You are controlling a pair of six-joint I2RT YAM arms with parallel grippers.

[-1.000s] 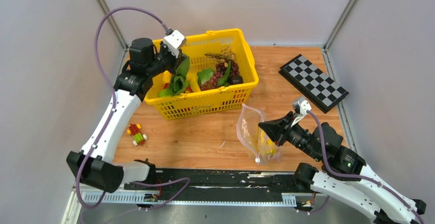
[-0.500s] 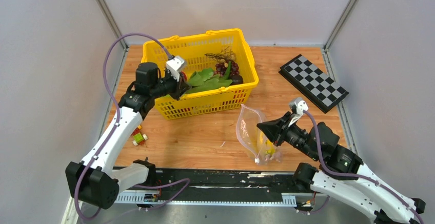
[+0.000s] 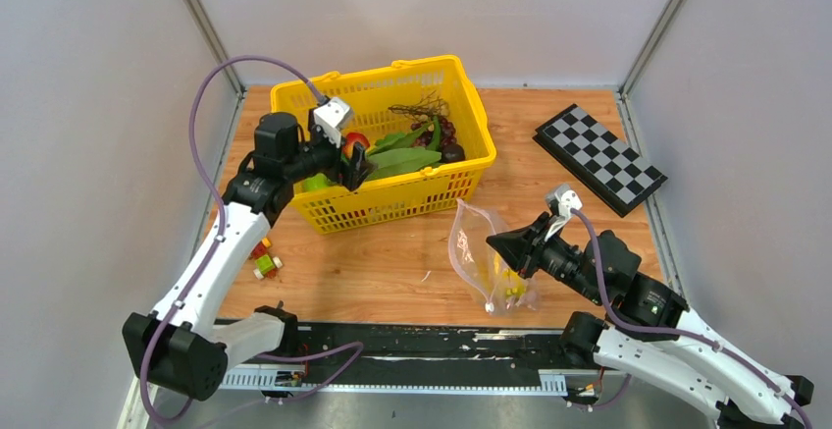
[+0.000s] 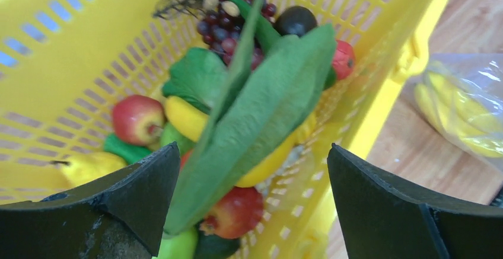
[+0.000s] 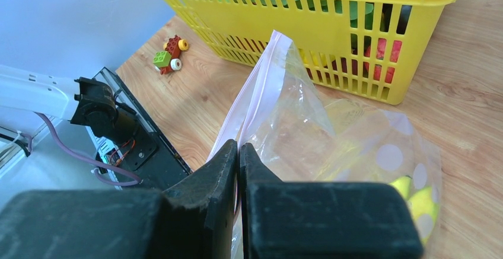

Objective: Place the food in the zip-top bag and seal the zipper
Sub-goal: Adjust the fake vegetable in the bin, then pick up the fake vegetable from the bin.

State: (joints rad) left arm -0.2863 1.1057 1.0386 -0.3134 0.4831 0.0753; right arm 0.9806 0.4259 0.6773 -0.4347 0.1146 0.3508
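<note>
Left end effector [image 3: 356,166] wide open over yellow basket [image 3: 402,201] of leafy greens [image 4: 267,111], apples [image 4: 137,118], grapes [image 4: 222,25]; right end effector [image 5: 239,152] clamped on zip-top bag [image 5: 332,122] beside zipper [image 5: 256,90], bag on tabletop [image 3: 392,262], bananas [image 5: 415,200] inside

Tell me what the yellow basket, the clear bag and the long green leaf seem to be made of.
Yellow basket: rigid moulded plastic, slightly glossy, judging by its slotted lattice walls.
Zip-top bag: thin clear plastic film, shiny and crinkled, printed with pale dots.
Long green leaf: probably felt or foam sheet; matte, fuzzy-looking surface, flat-cut edges.
</note>
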